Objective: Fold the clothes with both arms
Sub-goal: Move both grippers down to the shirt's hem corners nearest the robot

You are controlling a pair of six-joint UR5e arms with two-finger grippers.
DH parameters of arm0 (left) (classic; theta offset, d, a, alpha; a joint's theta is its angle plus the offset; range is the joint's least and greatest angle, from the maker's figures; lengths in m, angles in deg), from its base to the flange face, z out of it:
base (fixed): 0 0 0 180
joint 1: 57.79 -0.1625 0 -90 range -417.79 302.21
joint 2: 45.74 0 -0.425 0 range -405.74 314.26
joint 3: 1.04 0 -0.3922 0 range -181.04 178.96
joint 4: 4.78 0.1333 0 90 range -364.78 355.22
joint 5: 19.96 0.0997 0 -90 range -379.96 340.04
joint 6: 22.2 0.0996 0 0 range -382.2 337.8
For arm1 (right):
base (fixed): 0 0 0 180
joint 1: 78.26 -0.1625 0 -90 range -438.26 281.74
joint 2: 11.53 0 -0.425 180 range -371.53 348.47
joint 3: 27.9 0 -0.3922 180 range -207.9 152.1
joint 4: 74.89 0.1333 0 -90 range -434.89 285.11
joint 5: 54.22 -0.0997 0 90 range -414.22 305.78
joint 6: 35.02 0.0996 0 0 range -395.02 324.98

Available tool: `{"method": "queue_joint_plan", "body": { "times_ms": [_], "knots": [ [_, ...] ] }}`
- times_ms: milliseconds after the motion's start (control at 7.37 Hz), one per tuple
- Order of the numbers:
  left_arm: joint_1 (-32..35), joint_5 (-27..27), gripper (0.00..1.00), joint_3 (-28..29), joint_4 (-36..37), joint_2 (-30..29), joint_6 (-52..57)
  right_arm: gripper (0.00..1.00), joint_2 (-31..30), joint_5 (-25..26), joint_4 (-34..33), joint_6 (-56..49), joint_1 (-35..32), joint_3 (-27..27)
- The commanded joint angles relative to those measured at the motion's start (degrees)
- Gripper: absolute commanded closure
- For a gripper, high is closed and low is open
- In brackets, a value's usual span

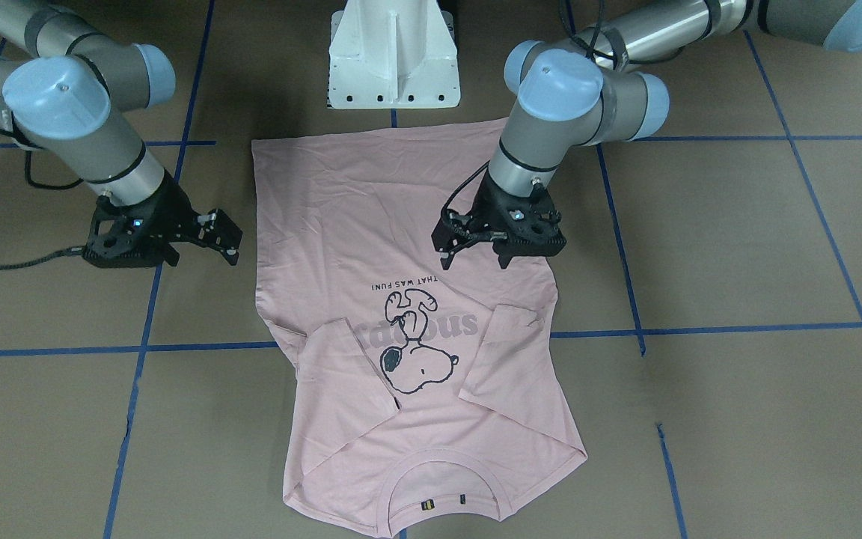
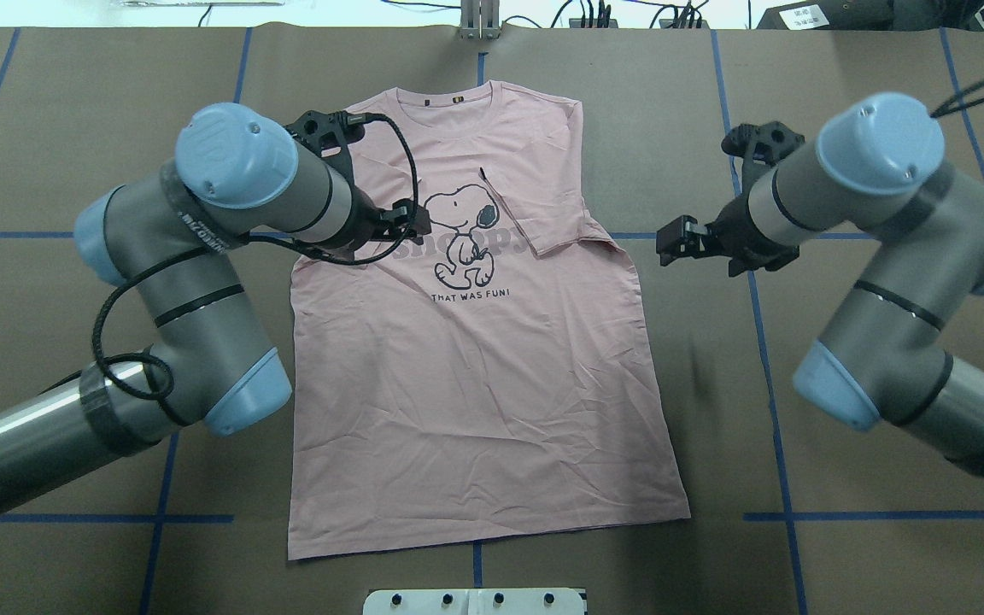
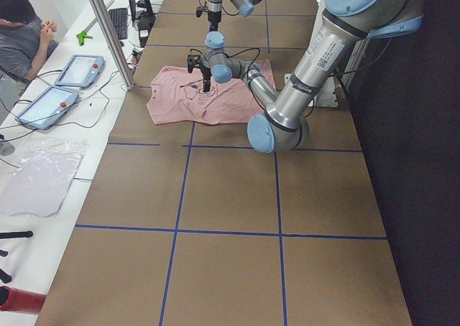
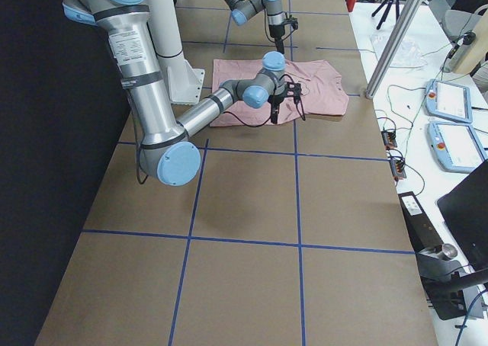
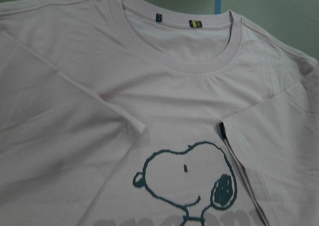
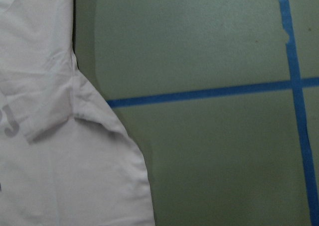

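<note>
Item, pale pink T-shirt (image 1: 401, 217): lying flat and print-up at the centre of the front-facing view on the brown table (image 1: 738, 247). Its ribbed collar (image 1: 442, 457) is sitting nearest the camera at the bottom of the frame. Just beyond it, both short sleeves are lying folded inward over the chest, one left of centre (image 1: 341, 367) and one right of centre (image 1: 506, 352), flanking the dog print (image 1: 412, 352). Further up, the left gripper (image 1: 474, 260) is hanging right of centre over the shirt's side margin, fingers spread and grasping nothing; the tips are held clear of the cloth. The right gripper (image 1: 230, 241) is hovering left of centre over bare table just beside the opposite edge, likewise parted and empty. Beyond them the hem (image 1: 371, 135) is lying towards the top, near the white pedestal (image 1: 393, 56). Judgement: the sleeves are looking done and the body fold not yet begun. To do that fold well, both grippers should be taking matching points on the two side edges and pinching the full thickness of the cloth. They should then be lifting together and travelling at one pace, so the crease is running straight and the tucked sleeves are staying put.
</note>
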Motion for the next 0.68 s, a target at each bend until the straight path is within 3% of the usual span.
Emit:
{"method": "queue_joint_plan", "body": {
  "times_ms": [0,136,407,543],
  "knots": [
    [-3.50,2.93,0.00,-12.45,5.15,9.06,-0.13,0.00,-9.82,10.55,1.01,11.69,11.67,-11.40],
    [-3.78,3.04,0.00,-13.89,5.16,10.66,-0.13,0.00,-11.68,17.83,1.01,15.40,19.39,-12.92],
    [-3.78,2.95,0.00,-13.99,5.16,10.77,-0.30,0.00,-13.36,27.34,1.01,20.25,30.14,-12.93],
    [-3.95,2.95,0.00,-14.08,5.16,10.68,-1.17,0.00,-13.72,29.75,1.01,21.14,33.06,-12.85]
  ]
}}
